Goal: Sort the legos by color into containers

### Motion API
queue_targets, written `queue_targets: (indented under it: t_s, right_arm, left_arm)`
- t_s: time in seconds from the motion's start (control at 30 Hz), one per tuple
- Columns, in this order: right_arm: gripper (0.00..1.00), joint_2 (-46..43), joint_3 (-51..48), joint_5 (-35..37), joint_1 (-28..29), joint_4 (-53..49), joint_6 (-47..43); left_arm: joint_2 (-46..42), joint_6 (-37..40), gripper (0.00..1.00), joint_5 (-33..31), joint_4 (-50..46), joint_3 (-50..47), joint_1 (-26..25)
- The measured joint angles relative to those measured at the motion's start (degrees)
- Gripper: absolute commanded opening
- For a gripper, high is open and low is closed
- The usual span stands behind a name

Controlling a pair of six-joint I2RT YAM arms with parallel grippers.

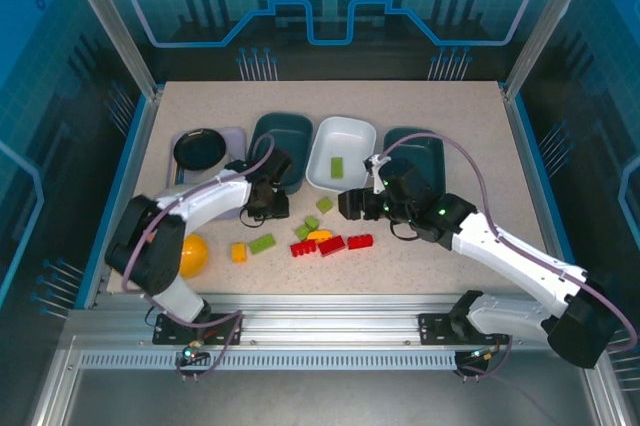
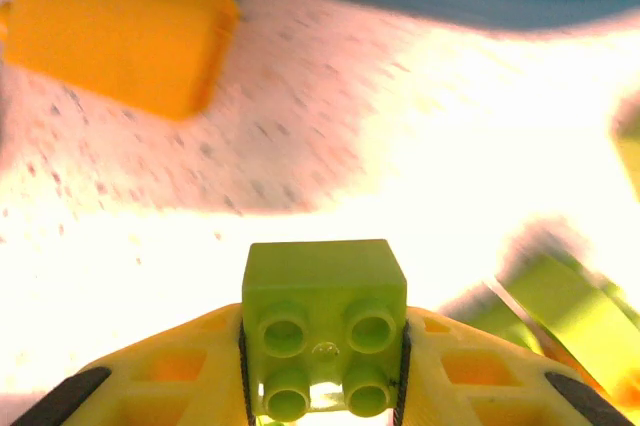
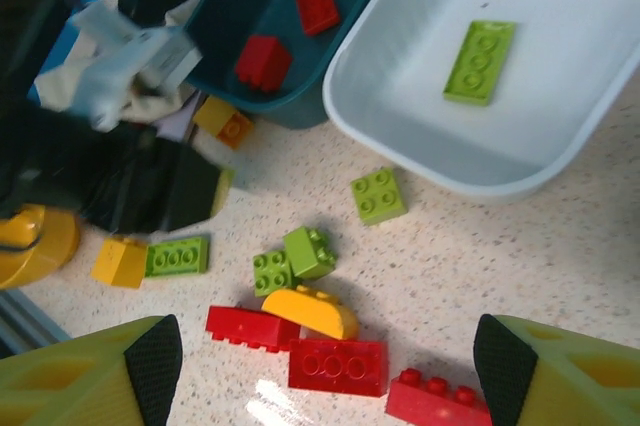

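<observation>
- Left arm [image 1: 205, 201]: shoulder swung out to the left, elbow bent, white forearm reaching right and slightly away from the base.
- Left gripper [image 1: 268, 202]: low over the surface [image 1: 420, 256], pointed almost straight down.
- In the left wrist view the yellow fingers [image 2: 170, 366] are closed on both sides of a lime green 2x2 brick [image 2: 322, 296], studs facing the camera.
- Right arm [image 1: 510, 251]: elbow out at the near right, forearm running diagonally left and away.
- Right gripper [image 1: 350, 204]: at mid-surface, aimed left toward the left gripper, the two well apart.
- Right wrist view: right fingers [image 3: 95, 386] spread wide, black pads [image 3: 155, 356] facing inward, nothing gripped.
</observation>
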Motion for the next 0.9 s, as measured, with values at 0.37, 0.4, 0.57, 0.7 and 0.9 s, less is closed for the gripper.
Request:
queue_targets:
  t_s: [0.37, 0.4, 0.57, 0.7, 0.9]
  right_arm:
    - [0.80, -4.59, -0.02, 0.85, -12.44, 3.08, 5.81]
    - [0.80, -4.72, 0.00, 0.79, -13.60, 3.45, 6.49]
    - [0.80, -5.49, -0.02, 0.44, -17.20, 3.96, 9.03]
    - [0.80, -7.61, -0.92, -0.02, -17.99, 3.96, 10.08]
    - [0.80, -11.50, -4.13, -0.48, -18.14, 2.25, 11.17]
  left_arm:
    - [5.79, -1.90, 0.27, 2.91, -6.29, 24.24, -4.39]
    - [8.87, -1.64, 0.27, 3.28, -6.58, 27.76, -4.52]
    - [22.86, -0.68, 0.27, 4.85, -7.48, 41.27, -5.33]
    - [33.18, -0.61, 0.29, 6.51, -8.20, 50.56, -5.62]
    - [44.28, -0.63, 0.31, 8.07, -9.99, 62.38, -5.62]
